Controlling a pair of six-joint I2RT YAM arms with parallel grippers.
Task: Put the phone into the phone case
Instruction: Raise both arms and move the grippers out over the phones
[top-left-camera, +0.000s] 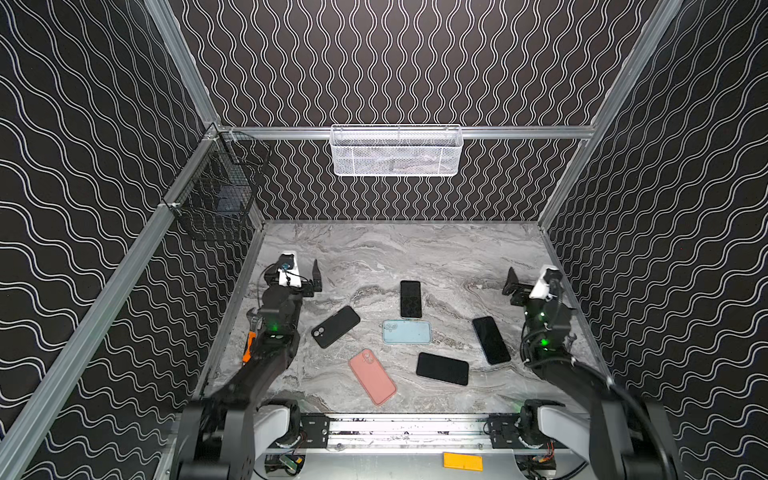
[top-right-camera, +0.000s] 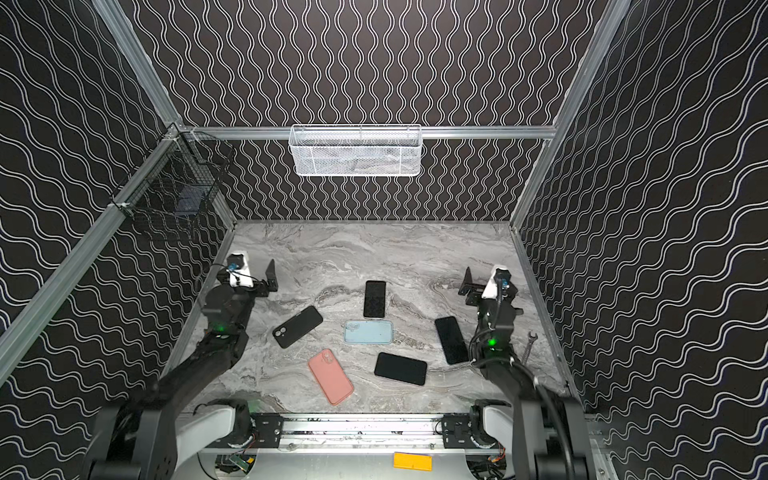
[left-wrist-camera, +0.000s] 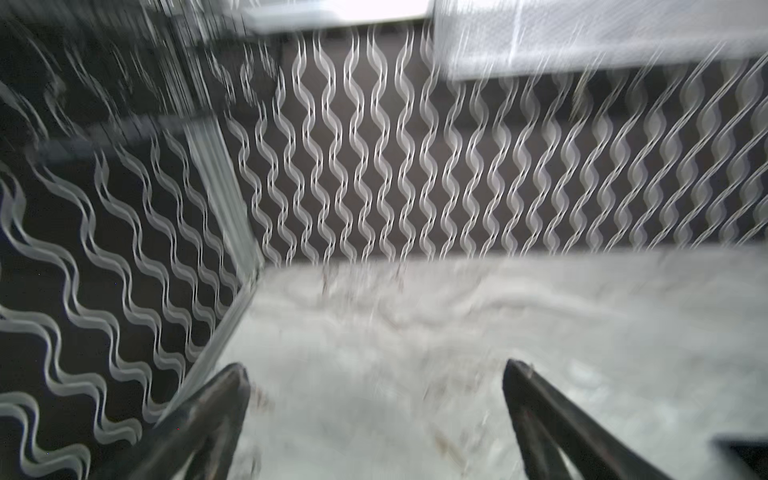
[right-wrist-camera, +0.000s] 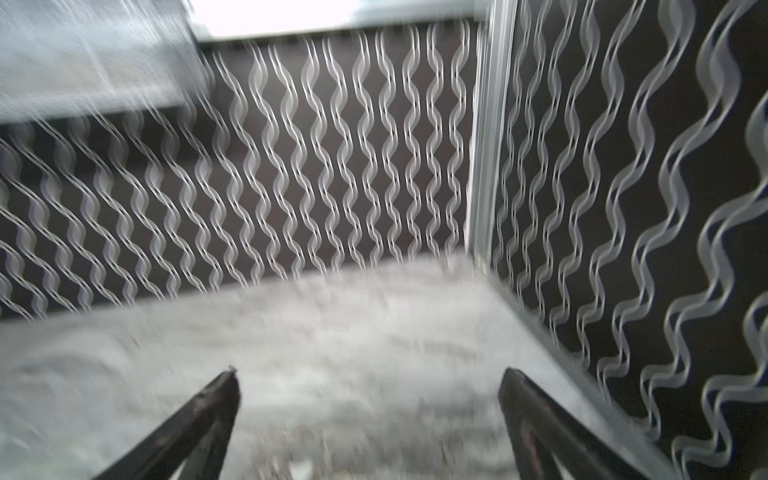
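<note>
Both arms (top-left-camera: 266, 365) out wide; left gripper (left-wrist-camera: 376, 370) and right gripper (right-wrist-camera: 370, 372) spread, empty. Black phone (top-left-camera: 491, 340) near right gripper, baseward; blue phone case (top-left-camera: 406, 331) between grippers. Nothing grasped yet; next likely reach for phone.

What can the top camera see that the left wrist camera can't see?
Only a top view shows three dark phones: the back phone, the right phone and the front phone, plus a pink case, a black case and a light blue case, all lying on the table. Only the left wrist view shows both fingers of the left tool together, spread wide with nothing between; it is blurry. Both show the table, the wavy walls and the white mesh basket.
</note>
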